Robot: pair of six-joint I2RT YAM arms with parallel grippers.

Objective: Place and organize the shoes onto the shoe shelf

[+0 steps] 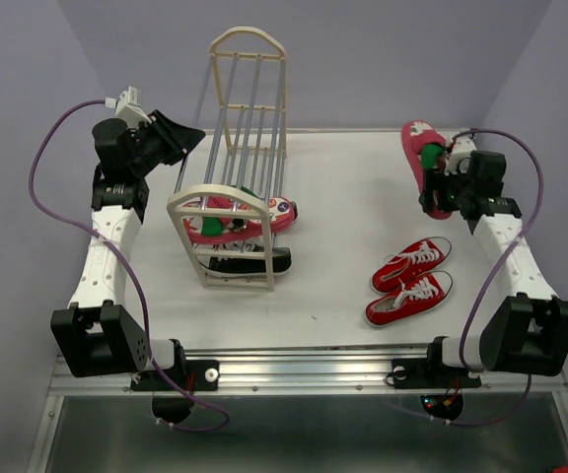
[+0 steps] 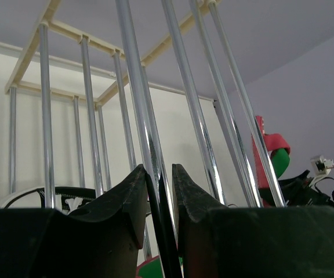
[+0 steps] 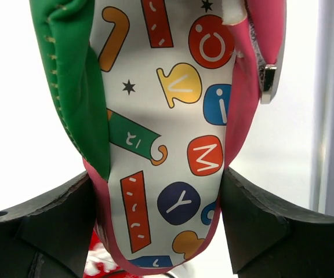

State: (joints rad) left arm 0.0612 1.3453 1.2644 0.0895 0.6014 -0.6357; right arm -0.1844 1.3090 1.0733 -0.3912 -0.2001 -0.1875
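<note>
Shoe shelf (image 2: 137, 87) rods: glossy metal. Flip-flop (image 3: 178, 133) footbed smooth, green strap stitched cloth. My fingers (image 3: 45, 231) look matt black plastic.

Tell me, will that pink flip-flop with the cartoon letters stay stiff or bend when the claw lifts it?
Probably light: the right gripper holds the pink cartoon-lettered flip-flop by its edges alone. Likely a little squashy, since its pink sides seem to curl up inside the grip. The green fabric strap looks soft and would probably flop.

Colours we see
Pink flip-flop (image 3: 173, 145), lettered white footbed, green strap; red sneakers (image 1: 410, 281), white laces; cream shelf (image 1: 227, 212), its lowest shoe (image 1: 252, 262) perhaps black.
</note>
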